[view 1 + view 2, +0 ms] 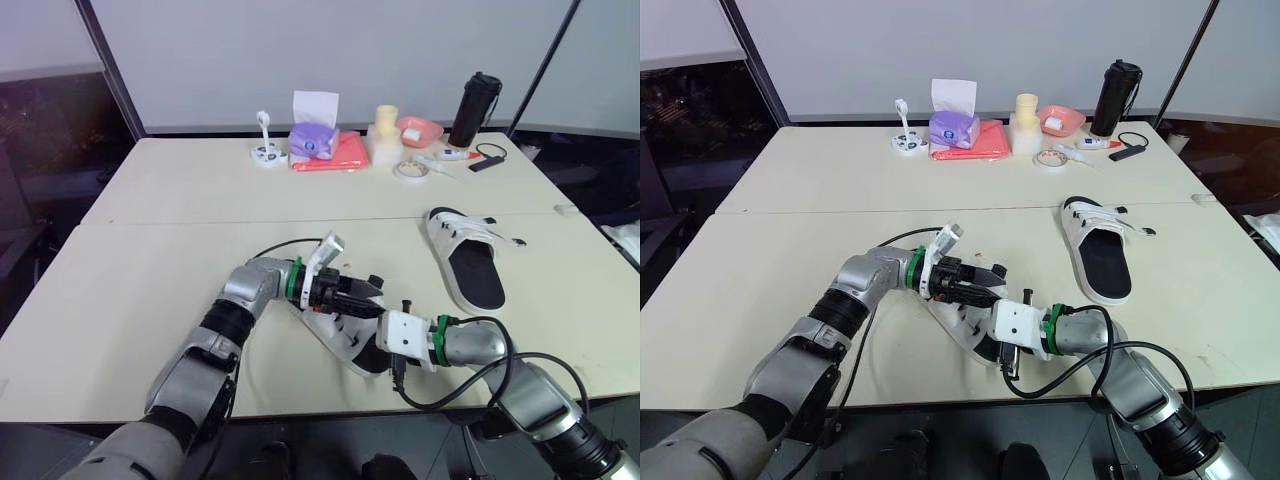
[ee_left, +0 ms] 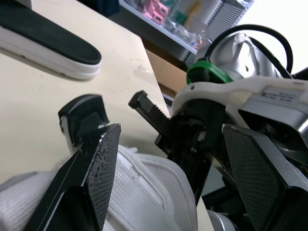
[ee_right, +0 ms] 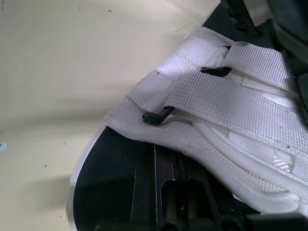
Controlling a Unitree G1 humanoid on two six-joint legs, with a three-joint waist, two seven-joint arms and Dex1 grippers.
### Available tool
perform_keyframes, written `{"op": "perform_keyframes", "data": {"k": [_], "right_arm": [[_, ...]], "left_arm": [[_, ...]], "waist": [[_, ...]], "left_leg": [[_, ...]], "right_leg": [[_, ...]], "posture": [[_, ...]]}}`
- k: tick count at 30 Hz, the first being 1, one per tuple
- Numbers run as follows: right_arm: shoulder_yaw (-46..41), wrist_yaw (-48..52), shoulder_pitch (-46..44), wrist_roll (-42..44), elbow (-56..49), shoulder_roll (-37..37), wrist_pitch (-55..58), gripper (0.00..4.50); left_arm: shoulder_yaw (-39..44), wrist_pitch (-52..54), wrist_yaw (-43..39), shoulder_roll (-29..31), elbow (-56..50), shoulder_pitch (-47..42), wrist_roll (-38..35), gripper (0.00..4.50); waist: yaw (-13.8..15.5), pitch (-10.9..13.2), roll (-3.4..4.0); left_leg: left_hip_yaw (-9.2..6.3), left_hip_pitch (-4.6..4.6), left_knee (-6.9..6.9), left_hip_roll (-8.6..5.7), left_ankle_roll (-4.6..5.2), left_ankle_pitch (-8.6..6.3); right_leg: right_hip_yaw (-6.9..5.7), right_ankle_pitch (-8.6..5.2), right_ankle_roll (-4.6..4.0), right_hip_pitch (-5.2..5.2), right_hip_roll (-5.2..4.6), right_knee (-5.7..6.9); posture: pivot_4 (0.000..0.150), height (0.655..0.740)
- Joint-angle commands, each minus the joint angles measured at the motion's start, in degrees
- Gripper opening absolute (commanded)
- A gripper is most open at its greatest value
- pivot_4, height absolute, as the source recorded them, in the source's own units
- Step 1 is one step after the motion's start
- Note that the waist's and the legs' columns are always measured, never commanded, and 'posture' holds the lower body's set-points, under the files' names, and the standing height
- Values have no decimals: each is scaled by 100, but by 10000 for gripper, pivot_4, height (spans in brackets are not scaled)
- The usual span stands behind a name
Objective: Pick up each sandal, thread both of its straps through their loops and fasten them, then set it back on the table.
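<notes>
2 sandals lie on the pale, matte bench (image 1: 150,270): the far sandal (image 1: 470,265) rests flat on the robot's right with its smooth black footbed up and its white straps loose, while the near sandal (image 1: 330,328) sits close to the front edge, between the 2 arms. The near sandal's straps (image 3: 231,103) are broad bands of white woven webbing with a fine ribbed weave, edged by a thick white rim that curves around a black, finely textured footbed (image 3: 110,168). A small black loop (image 3: 156,115) shows at the rim, beneath 1 strap. The left gripper (image 1: 372,297) is released, its 2 black, grid-patterned pads (image 2: 98,163) spread wide above the white webbing. The right gripper (image 1: 378,352) lies low against the sandal on the side nearest the bench edge; it is clenched.
</notes>
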Motion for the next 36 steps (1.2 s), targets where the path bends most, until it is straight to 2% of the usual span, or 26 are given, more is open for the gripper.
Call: {"op": "perform_keyframes", "data": {"k": [1, 5, 9, 15, 19, 22, 25, 28, 36], "right_arm": [[317, 113, 235, -233, 329, -96, 275, 0], [327, 115, 215, -238, 346, -87, 267, 0], [338, 98, 214, -234, 339, -82, 275, 0], [325, 38, 212, -210, 244, -60, 333, 0], [338, 7, 209, -207, 196, -49, 341, 0], [353, 2, 182, -214, 193, -23, 341, 0], [368, 1, 153, -225, 219, -6, 330, 0], [367, 11, 135, -225, 237, -27, 317, 0], [222, 86, 100, -185, 212, -224, 289, 0]], "left_arm": [[157, -368, 352, -239, 313, -341, 205, 35065], [619, -633, 762, -514, 889, -868, 129, 35065], [881, -790, 749, -417, 1157, -1229, 151, 35065], [735, -1235, 70, 630, 1253, -1066, 597, 35065], [583, -2294, -337, 1337, 1434, -683, 1076, 35065], [559, -3261, -501, 1554, 1556, -421, 1324, 35065], [555, -3266, -1044, 1579, 1543, -241, 1254, 35065], [133, -2939, -1254, 1714, 1224, -15, 965, 35065], [-998, -2929, -1254, 2060, 781, 300, 646, 35065]], "waist": [[4, 0, -1], [-8, 2, -3], [-33, 2, -2], [-120, 4, 1], [-128, 3, 1], [-110, 5, -1], [-96, 7, -5], [-134, 6, -3], [-129, 3, 1]], "left_leg": [[0, 0, 1, 0, 0, 0], [-1, -1, 4, -2, 0, 0], [2, -3, -3, -8, 5, -4], [3, -3, -12, -11, 4, -11], [1, -3, -12, -12, 3, -11], [-3, -3, -11, -11, 3, -12], [-4, -4, -8, -7, 3, -12], [-1, -4, -9, -5, 3, -12], [-2, -7, -9, -1, 5, -13]], "right_leg": [[-1, 0, 0, 0, 0, 0], [-3, 1, 5, 2, 0, 0], [-3, -6, 32, -4, 0, 0], [-3, -6, 33, -10, 2, 3], [-2, -5, 32, -9, 1, 2], [-2, -5, 31, -18, 1, 1], [-2, -4, 29, -23, 1, 1], [-1, -5, 28, -12, 0, 3], [1, -5, 29, -12, 0, 5]], "posture": [[1500, 7344], [1500, 7344], [1500, 7344], [1500, 7344], [1500, 7344], [1500, 7344], [1500, 7344], [1500, 7344], [1500, 7344]]}}
